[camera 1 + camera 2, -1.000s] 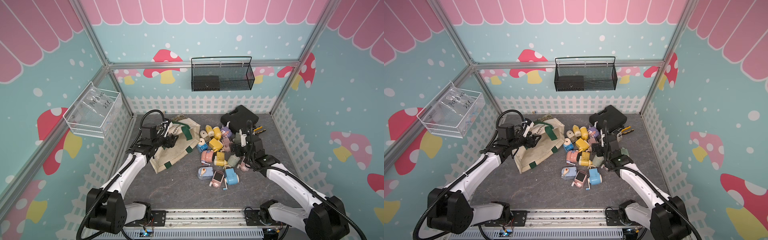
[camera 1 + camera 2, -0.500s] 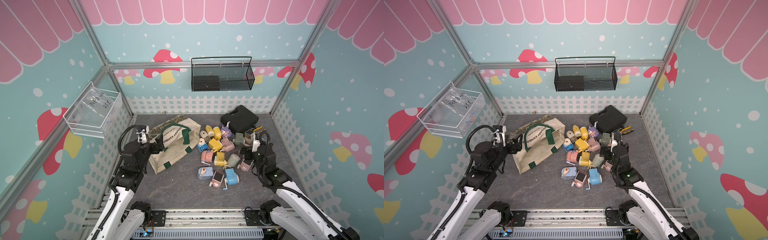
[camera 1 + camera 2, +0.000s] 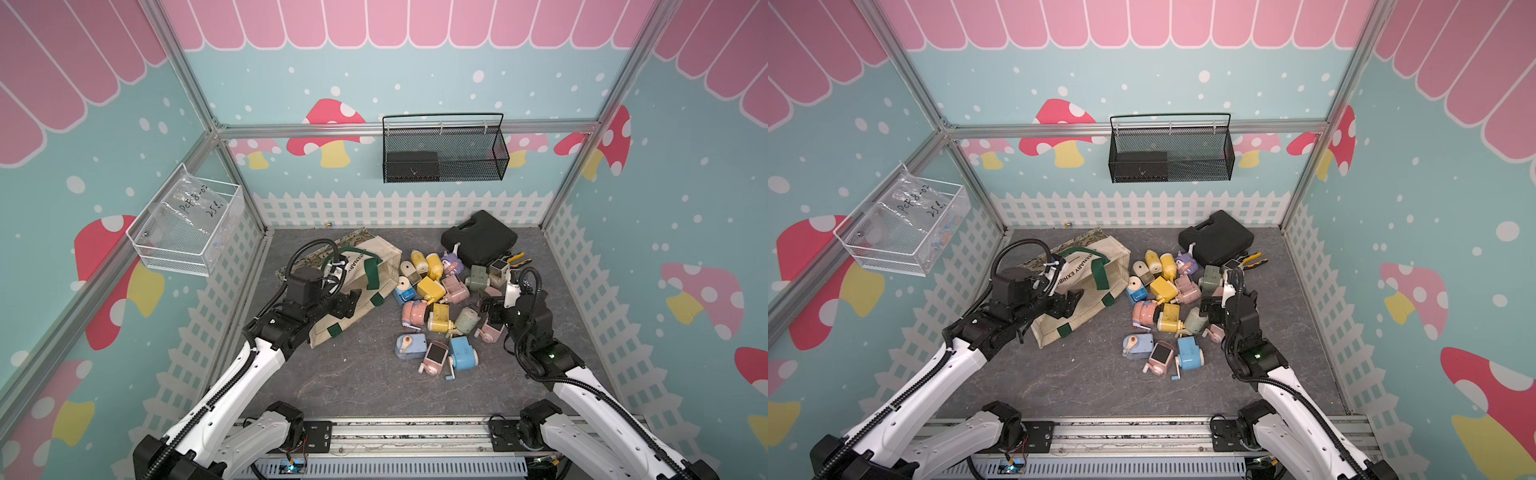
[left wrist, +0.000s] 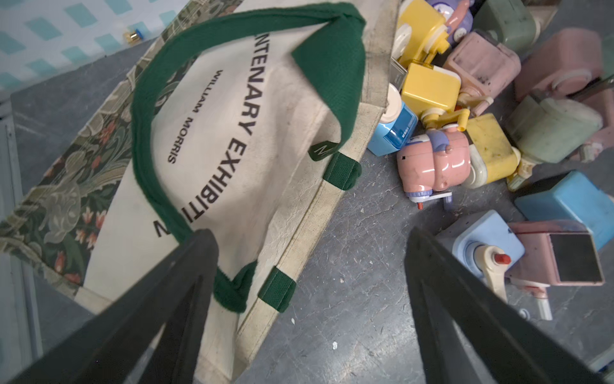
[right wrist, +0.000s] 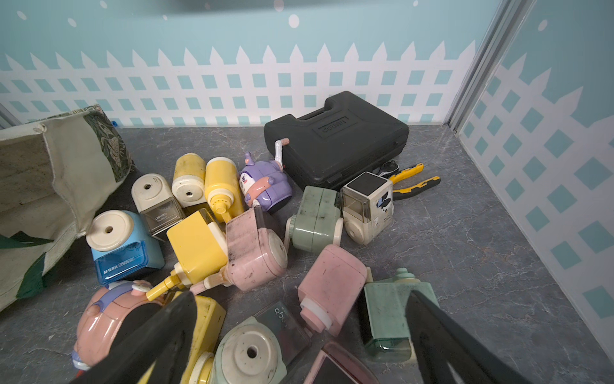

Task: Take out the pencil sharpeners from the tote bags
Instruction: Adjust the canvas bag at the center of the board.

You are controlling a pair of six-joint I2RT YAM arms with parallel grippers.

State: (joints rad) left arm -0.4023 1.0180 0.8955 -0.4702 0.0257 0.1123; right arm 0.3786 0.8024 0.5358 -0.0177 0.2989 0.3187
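**Item 1.** Left pincer [image 4: 309,239]: jaws spread wide and empty, poised over the strap-bearing rim of the bag and the grey bench [image 3: 353,386].

**Item 2.** Right pincer [image 5: 299,299]: jaws likewise spread and empty, low over the heap.

**Handling note.** The bag looked emptied, though its inside was not fully shown. The sound move appeared to be to pinch the canvas at the end opposite the strap rim and lift it. That rim would then tip toward the heap and shed any remainder.

**Counts.**
- Cream canvas tote bag with dark green straps [image 4: 232,99]: one, on its side just beside the heap.
- Plastic crank pencil sharpeners [image 3: 430,289]: about eighteen, all out on the bench. Five were pink, four yellow, three blue, three green, two beige and one purple. Some overlapped.
- Flat black plastic case [image 5: 335,133]: one.
- Yellow-and-black pliers [image 5: 412,179]: one pair.
- Black wire-mesh basket [image 3: 444,166]: one.
- White wire basket [image 3: 187,232]: one.
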